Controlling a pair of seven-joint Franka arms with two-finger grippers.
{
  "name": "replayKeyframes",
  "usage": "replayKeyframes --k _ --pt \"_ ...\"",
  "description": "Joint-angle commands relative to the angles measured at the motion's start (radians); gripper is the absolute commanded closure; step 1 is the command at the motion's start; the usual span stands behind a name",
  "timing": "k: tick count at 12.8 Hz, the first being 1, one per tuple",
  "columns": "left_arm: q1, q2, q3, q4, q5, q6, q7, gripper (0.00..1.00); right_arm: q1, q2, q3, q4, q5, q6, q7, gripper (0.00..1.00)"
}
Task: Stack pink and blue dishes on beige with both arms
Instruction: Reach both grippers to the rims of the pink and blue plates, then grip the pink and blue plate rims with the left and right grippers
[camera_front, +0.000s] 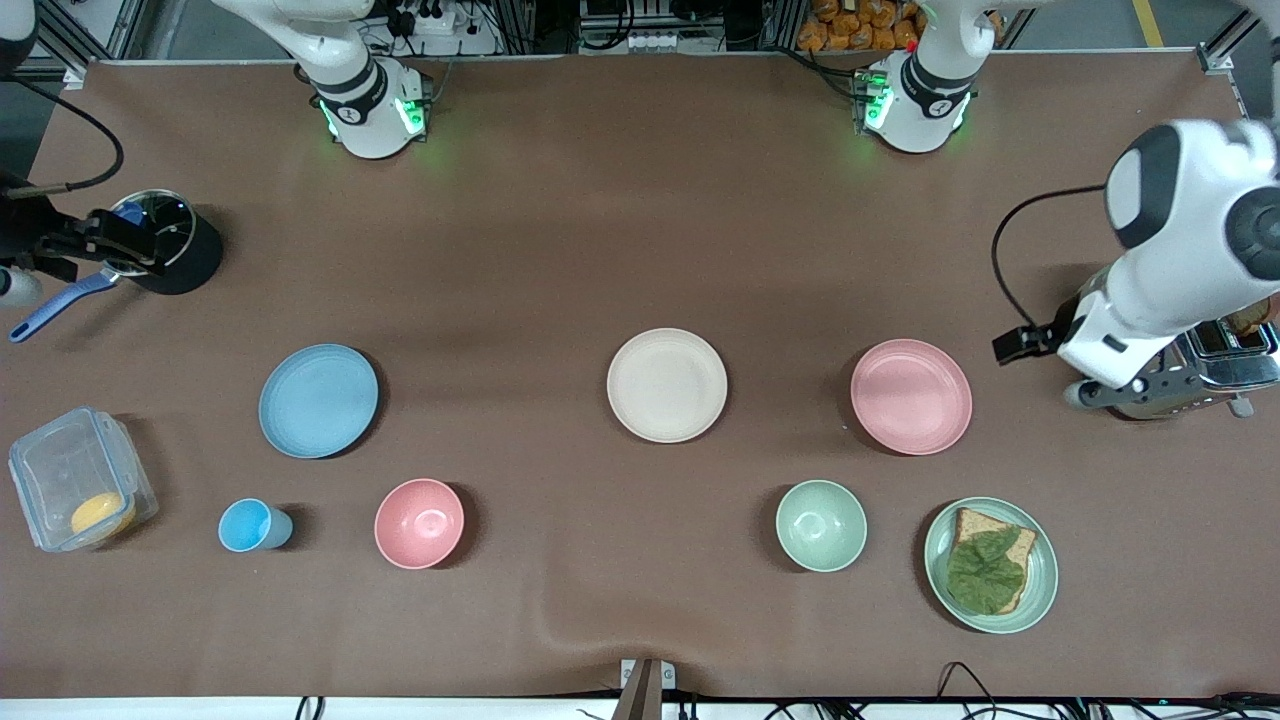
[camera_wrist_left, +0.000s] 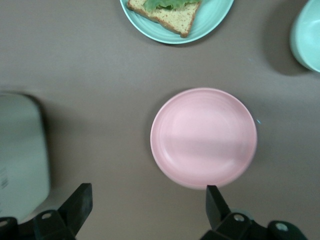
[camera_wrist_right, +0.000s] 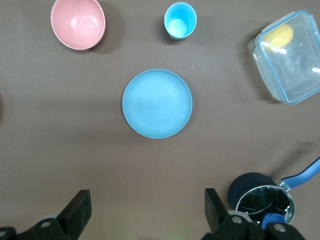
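Green plate (camera_front: 1040, 590) nearest camera. Beige plate (camera_front: 667, 385) centre; blue plate (camera_front: 318, 400) at 9 o'clock, pink plate (camera_front: 911, 396) at 3, bare surface (camera_front: 560, 250) between. Left hand (camera_wrist_left: 145, 207) spread over surface beside pink plate; right hand (camera_wrist_right: 145, 210) spread near pot (camera_front: 165, 240).

Your surface (camera_front: 640, 230) wears a matte brown cover, edge to edge, with a small ripple at the camera-side edge. Light is even and overhead; shadows are soft. Above the surface's top edge you see aluminium framing (camera_front: 100, 30), a white power strip (camera_front: 425, 20), grey floor and a yellow floor line (camera_front: 1148, 20).
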Motion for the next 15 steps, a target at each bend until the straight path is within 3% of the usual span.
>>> replayKeyframes --k 1,6,9,15 --pt "0.039 0.039 -0.005 -0.104 0.016 0.148 0.02 0.0 -0.002 0.031 0.0 -0.037 -0.003 0.039 0.001 0.0" --pt "0.071 0.12 -0.005 -0.177 0.01 0.304 0.023 0.0 -0.057 0.091 -0.003 -0.335 -0.006 0.434 -0.001 0.0" --pt "0.082 0.179 -0.005 -0.177 0.01 0.329 0.024 0.0 -0.137 0.249 -0.002 -0.344 -0.004 0.548 -0.01 0.0" --pt "0.095 0.254 -0.005 -0.177 0.009 0.404 0.024 0.1 -0.139 0.448 -0.002 -0.351 -0.004 0.704 -0.01 0.0"
